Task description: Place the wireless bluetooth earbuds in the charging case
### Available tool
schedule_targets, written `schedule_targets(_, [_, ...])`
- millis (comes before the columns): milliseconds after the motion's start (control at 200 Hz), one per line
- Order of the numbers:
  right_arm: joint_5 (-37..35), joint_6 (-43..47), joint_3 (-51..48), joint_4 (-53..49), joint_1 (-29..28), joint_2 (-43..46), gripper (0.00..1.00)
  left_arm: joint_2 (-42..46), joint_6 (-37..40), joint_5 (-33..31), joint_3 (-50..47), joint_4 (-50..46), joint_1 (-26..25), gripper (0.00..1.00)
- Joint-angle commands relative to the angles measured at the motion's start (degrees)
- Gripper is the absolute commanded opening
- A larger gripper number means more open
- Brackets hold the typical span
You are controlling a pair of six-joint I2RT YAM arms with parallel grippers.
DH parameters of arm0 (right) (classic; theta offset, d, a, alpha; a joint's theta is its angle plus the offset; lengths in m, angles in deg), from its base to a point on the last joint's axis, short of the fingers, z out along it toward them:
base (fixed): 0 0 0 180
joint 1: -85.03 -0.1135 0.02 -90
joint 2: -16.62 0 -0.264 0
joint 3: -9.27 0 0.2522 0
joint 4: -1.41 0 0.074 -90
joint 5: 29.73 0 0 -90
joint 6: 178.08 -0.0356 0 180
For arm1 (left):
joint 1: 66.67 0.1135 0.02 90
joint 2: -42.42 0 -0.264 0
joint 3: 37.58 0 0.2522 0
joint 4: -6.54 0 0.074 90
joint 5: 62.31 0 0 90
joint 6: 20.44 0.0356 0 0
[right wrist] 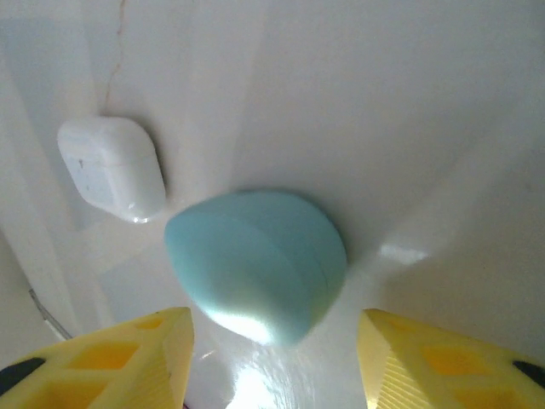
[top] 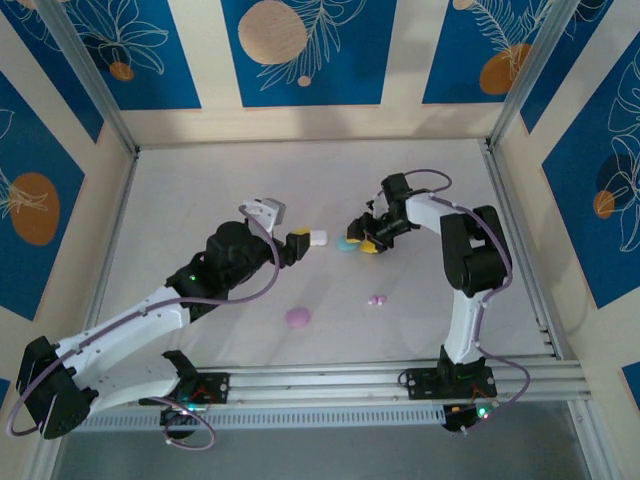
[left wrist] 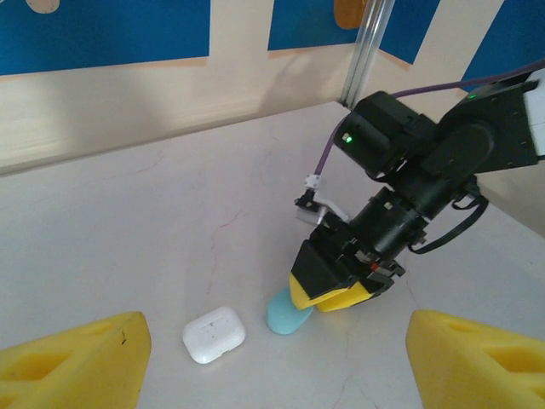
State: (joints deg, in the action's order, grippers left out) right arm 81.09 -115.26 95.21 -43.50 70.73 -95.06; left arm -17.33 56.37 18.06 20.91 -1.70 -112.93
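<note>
Your right gripper (right wrist: 272, 336) stands released, its fingers either side of the teal case (right wrist: 255, 264) without touching. Your left gripper (left wrist: 277, 354) (also spread, empty) hangs near the white case (left wrist: 214, 334). The earbuds (top: 377, 299) lie on the table (top: 200, 180) — well apart from both.

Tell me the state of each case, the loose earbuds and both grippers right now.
white case, closed, lying flat.
teal case, closed, lying flat, not gripped.
purple case, appears closed, lying by itself.
pink earbuds, loose, outside any case.
left gripper, open, empty.
right gripper, open, fingers on either side of the teal case without touching it.
</note>
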Motion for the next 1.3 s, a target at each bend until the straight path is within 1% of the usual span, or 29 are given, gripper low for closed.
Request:
schedule_targets(0, [-2.74, 2.2, -1.11, -3.15, -0.1, 6.16, 0.56, -0.05, -0.35, -1.66, 0.18, 1.16, 0.47, 0.78])
schedule_targets(135, [-3.31, 4.48, -3.59, -2.37, -0.21, 12.99, 0.57, -0.11, -1.38, -3.3, 0.09, -0.29, 0.77, 0.78])
schedule_targets(185, [-2.41, 6.17, -5.1, -1.05, -0.54, 15.94, 0.57, -0.04, -2.23, -3.79, 0.18, -1.06, 1.19, 0.79])
schedule_targets(325, [-0.57, 14.12, -11.89, 6.44, -4.59, 24.74, 0.56, 0.52, -6.38, -4.08, 0.14, -3.8, 3.92, 0.79])
schedule_targets(435, [-0.38, 23.63, -17.71, 12.27, -10.92, 29.58, 0.56, 1.34, -10.54, -2.86, -0.67, -5.25, 7.41, 0.8])
schedule_targets(565, [1.03, 36.88, -24.97, 18.39, -19.88, 32.21, 0.56, 3.12, -16.1, 0.13, -2.79, -5.87, 13.05, 0.81])
schedule_targets(650, [1.65, 46.5, -29.03, 21.7, -25.68, 33.15, 0.61, 4.62, -18.11, 1.32, -4.38, -5.4, 15.34, 0.79])
schedule_targets(725, [1.33, 53.76, -30.89, 22.98, -29.28, 33.2, 0.62, 5.87, -18.69, 1.44, -5.58, -4.52, 16.08, 0.79])
schedule_targets(895, [-3.27, 61.72, -29.02, 20.99, -33.4, 28.36, 0.63, 7.71, -18.41, 1.51, -6.73, -3.96, 16.4, 0.79])
schedule_targets(965, [-5.35, 63.18, -27.46, 20.51, -34.73, 25.77, 0.63, 7.97, -18.65, 1.87, -7.09, -3.35, 16.43, 0.79])
schedule_targets(1090, [-6.64, 64.63, -25.44, 21.17, -36.28, 21.42, 0.63, 8.2, -18.54, 2.34, -7.2, -2.79, 16.43, 0.78])
schedule_targets(1191, [-11.72, 65.12, -22.52, 19.34, -37.55, 17.11, 0.63, 8.29, -18.14, 2.75, -7.01, -3.05, 16.51, 0.78])
schedule_targets(1296, [-12.02, 65.09, -21.78, 20.24, -37.72, 15.24, 0.63, 8.61, -18.02, 2.73, -7.19, -3.49, 16.47, 0.78])
